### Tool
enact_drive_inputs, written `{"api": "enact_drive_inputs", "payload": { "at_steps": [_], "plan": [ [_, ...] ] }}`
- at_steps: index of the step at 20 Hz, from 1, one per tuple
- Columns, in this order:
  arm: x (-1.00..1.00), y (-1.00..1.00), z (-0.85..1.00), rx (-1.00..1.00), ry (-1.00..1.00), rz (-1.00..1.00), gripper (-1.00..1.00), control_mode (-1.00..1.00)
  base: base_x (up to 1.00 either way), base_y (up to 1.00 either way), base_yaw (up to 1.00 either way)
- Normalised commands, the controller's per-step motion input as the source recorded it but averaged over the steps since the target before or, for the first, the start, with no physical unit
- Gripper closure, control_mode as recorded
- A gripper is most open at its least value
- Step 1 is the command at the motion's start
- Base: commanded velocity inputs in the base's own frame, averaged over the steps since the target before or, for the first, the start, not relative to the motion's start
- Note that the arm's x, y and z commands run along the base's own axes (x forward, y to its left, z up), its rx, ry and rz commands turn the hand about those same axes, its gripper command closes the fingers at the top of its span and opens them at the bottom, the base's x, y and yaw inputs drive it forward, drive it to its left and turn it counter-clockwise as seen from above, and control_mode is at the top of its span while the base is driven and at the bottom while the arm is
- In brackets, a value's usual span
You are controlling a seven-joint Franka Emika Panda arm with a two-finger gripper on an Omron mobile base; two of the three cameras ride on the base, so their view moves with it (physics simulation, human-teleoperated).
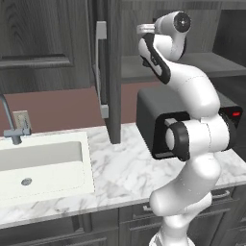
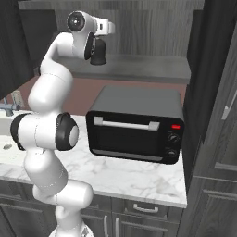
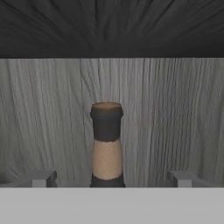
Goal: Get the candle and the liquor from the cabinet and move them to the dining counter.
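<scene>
**Lining up on the liquor inside the cabinet**

Reaching up into the open cabinet (image 2: 139, 28), we have the hand level with the shelf (image 2: 148, 69) and pointed at the back wall. In the hand view the liquor (image 3: 106, 144) stands dead centre, upright, its tan neck and dark cap rising between the two fingertips (image 3: 43, 178), which sit wide apart at either side and touch nothing. So the gripper (image 3: 109, 181) is released and empty, with the bottle neck in the gap but not yet grasped. From the right base view we see the bottle's dark body (image 2: 97, 52) just beside the hand, near the front of the shelf, above the toaster oven (image 2: 136, 125) on the marble worktop (image 2: 139, 178). We cannot make out the candle from here.

What could go wrong? We judge the neck to be a thin target: close too high and the pads catch only the cap, and the bottle may swing or slip on the lift. Push forward too far before closing and the palm could nudge the bottle over or shove it toward the back wall. The open cabinet door (image 1: 111, 72) hangs close on the left, so a wide swing out could clip it, or the bottle could knock the shelf edge on the way down.
</scene>
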Motion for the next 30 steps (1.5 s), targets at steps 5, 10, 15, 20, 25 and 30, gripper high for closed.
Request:
{"api": "enact_drive_inputs", "payload": {
  "at_steps": [5,10,15,20,25,30],
  "plan": [
    [0.2,0.0,0.0,0.0,0.03,0.0,-1.0,-1.0,0.0,0.0,0.0],
    [0.04,0.0,0.0,0.0,0.03,0.0,-1.0,-1.0,0.0,0.0,0.0],
    [0.0,0.0,0.0,0.0,0.0,0.0,-1.0,-1.0,0.0,0.0,0.0],
    [0.0,0.0,0.0,0.0,0.0,0.0,-1.0,-1.0,0.0,0.0,0.0],
    [0.0,0.0,0.0,0.0,0.0,0.0,-1.0,-1.0,0.0,0.0,0.0],
    [0.0,0.0,0.0,0.0,0.0,0.0,1.0,-1.0,0.0,0.0,0.0]
  ]
}}
